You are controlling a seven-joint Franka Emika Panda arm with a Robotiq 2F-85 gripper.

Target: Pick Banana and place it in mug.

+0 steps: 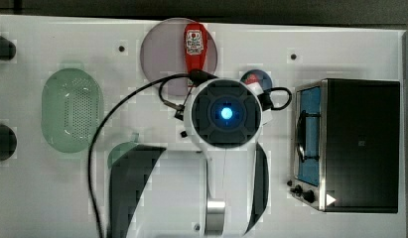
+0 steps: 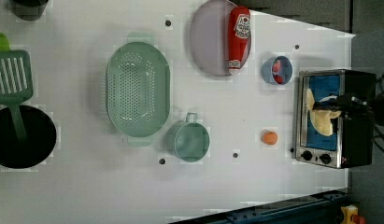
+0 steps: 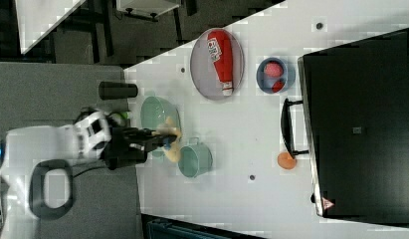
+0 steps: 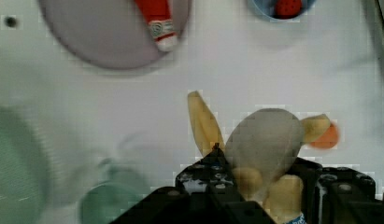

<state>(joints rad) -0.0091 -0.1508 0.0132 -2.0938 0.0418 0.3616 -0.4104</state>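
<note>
Hanging clear of the white table [image 2: 87, 186], the Banana [image 4: 262, 144] is clamped in the partly closed gripper [image 4: 255, 186], so the pick is done; the teal mug [image 2: 192, 141] is empty and the placing remains. Just beside the mug in the left view stands the green colander [image 2: 137, 88], with the ketchup bottle [image 2: 238, 37] on its plate [image 2: 208, 42], the blue bowl [image 2: 277, 70], the orange fruit [image 2: 269, 137] and the toaster oven [image 2: 353, 116] well apart; none blocks the mug's mouth.

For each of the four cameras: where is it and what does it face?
Top view: overhead, straight down on the arm.
Left view: high, looking down on the table; the gripper holds the banana.
Right view: high, opposite side; arm, banana beside the mug.
Wrist view: looks past the gripper down at the table.
Left and right views share the ketchup bottle.
</note>
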